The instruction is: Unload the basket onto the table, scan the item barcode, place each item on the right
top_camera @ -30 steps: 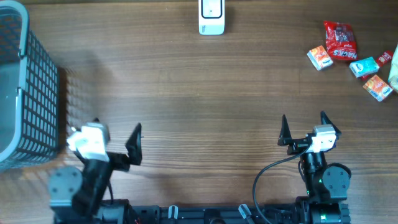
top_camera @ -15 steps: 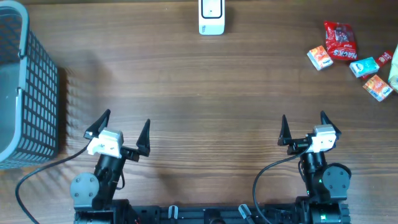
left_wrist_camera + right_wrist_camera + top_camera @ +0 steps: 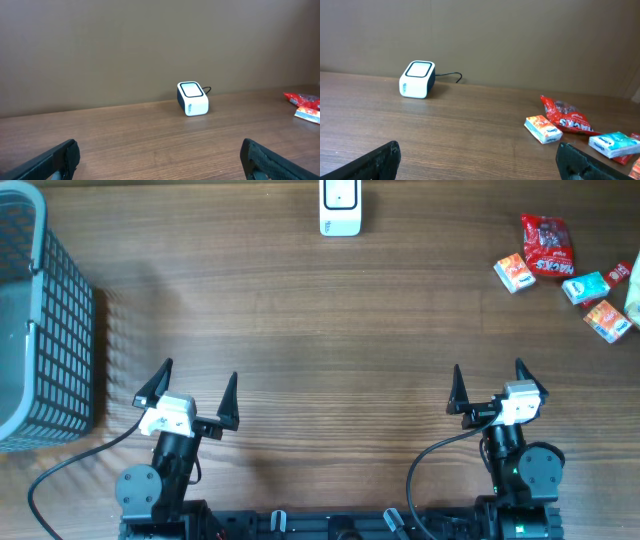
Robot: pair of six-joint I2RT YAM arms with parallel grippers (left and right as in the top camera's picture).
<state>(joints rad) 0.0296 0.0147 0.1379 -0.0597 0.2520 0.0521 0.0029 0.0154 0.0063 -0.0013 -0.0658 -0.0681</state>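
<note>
Far left: grey mesh basket (image 3: 45, 330) at the desk (image 3: 300, 330) edge. Front left: left pincer (image 3: 198, 375) wide open, nothing in it. Back centre: white barcode scanner (image 3: 340, 208), window facing up, cable (image 3: 451, 76) trailing behind. Front right: right pincer (image 3: 488, 370) wide open, empty too. Items clustered back right, well apart from scanner and both pincers: orange box (image 3: 513, 273), red snack bag (image 3: 546, 246), teal box (image 3: 585, 287), second orange box (image 3: 607, 320).
</note>
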